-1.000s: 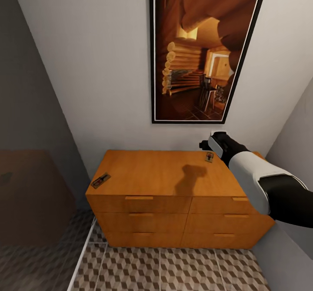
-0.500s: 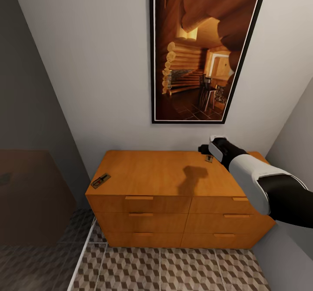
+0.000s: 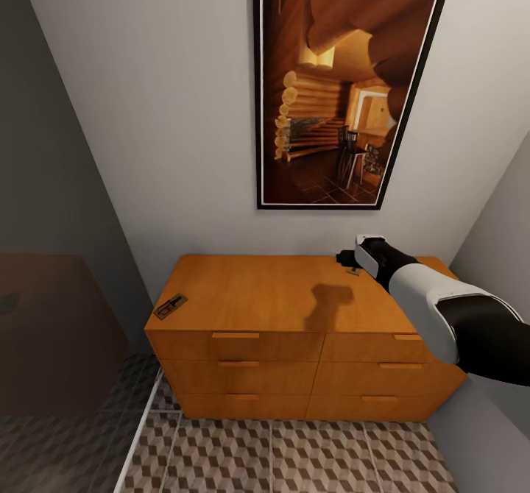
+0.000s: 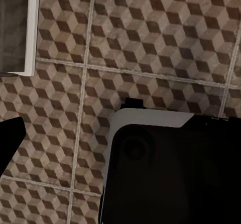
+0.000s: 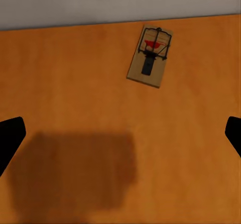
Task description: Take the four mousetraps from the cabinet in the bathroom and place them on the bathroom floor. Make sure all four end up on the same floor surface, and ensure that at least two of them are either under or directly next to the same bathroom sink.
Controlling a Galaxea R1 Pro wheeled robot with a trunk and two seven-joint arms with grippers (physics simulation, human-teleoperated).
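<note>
While one mousetrap [image 5: 150, 56] lies flat near the back edge of the cabinet [image 3: 280, 298] top, the right gripper [image 3: 348, 258] has come down slightly since a second ago, still short of it, fingertips [image 5: 10, 136] spread wide with nothing between them. A second mousetrap [image 3: 171, 305] sits unmoved at the cabinet's front left corner. The right arm [image 3: 434, 309] reaches in over the cabinet's right end; the left wrist view looks down on the bathroom floor [image 4: 150, 43], and whether the left gripper is spread cannot be told.

Right arm is reaching forward from the head view's right edge, its white forearm and black wrist angling downward. Right gripper [image 3: 350, 260] is hovering with its fingertips [image 5: 10, 136] spread wide apart, holding nothing between them.
</note>
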